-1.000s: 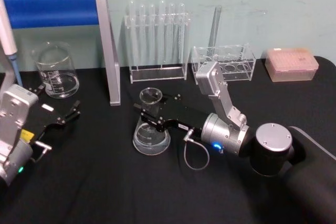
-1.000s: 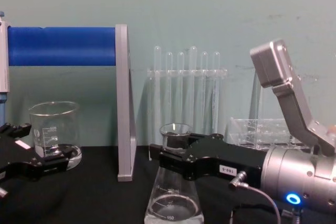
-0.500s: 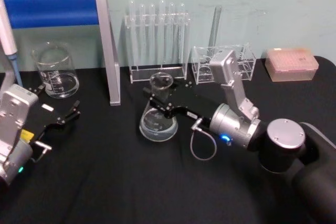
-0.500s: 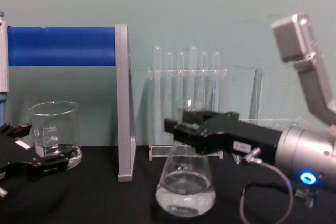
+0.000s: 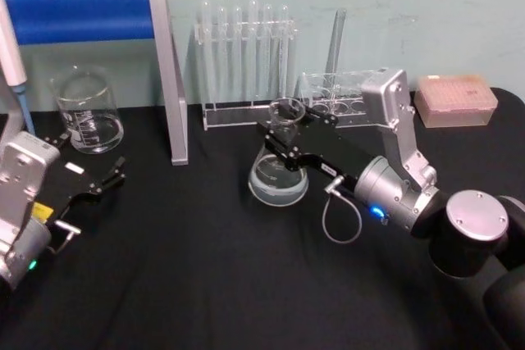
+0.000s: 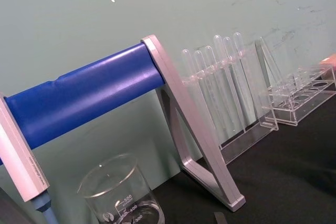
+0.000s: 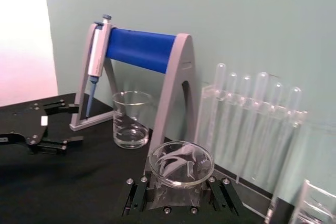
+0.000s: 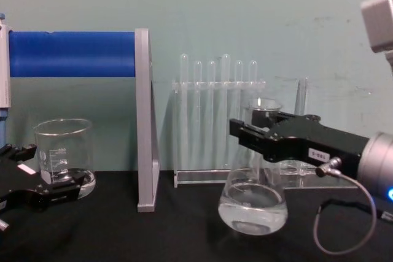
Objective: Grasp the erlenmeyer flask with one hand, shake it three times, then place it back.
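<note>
Glass erlenmeyer flask [image 5: 279,176], holding a little clear liquid, hangs by its neck from the right gripper [image 5: 285,130], whose black jaws clamp it, just before the test tube rack [image 5: 246,108]. The left gripper [image 5: 89,190] rests, jaws apart, near the beaker [image 5: 86,112].

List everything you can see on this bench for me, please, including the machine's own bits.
erlenmeyer flask: one, clear, a little liquid, held mid-table
beaker: one, clear, rear left
pipette stand: one, blue and grey, rear left
pipette: one, grey and blue, hanging on the stand's left end
test-tube rack: one, clear, six tubes, rear centre
small rack: one, clear, one tube, rear right
box: one, pink, far right
table: one, black
left gripper: one, black, open, at left, idle
right gripper: one, black, shut on the flask's neck
</note>
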{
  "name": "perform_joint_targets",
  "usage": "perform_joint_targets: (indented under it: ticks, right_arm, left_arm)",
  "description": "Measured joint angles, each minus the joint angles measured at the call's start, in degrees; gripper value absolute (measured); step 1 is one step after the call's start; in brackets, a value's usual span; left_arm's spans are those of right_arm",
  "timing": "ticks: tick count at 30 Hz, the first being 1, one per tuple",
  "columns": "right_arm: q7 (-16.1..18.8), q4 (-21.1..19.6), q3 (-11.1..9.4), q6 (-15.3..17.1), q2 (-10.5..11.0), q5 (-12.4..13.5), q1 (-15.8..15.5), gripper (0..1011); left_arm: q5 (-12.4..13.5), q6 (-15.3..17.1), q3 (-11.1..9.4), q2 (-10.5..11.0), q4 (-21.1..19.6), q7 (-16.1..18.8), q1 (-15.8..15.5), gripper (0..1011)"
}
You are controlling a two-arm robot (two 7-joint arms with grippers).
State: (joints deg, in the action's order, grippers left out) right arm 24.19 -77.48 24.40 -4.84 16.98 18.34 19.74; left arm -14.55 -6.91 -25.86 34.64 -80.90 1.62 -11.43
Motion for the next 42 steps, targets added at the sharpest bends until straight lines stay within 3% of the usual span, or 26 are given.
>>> perform_joint_targets:
  ticks: [25,42]
  right_arm:
    - [-0.5,-1.0,-1.7,0.2,-0.7,-1.3,-1.6,457]
    - [1.8,-4.5,0.4,1.3,-0.7,-0.9,-3.5,457]
  left_arm:
    - [0.0,0.0,0.0,0.0,0.0,0.0,0.0,1001]
    - [0.0,0.0,0.0,0.0,0.0,0.0,0.0,1001]
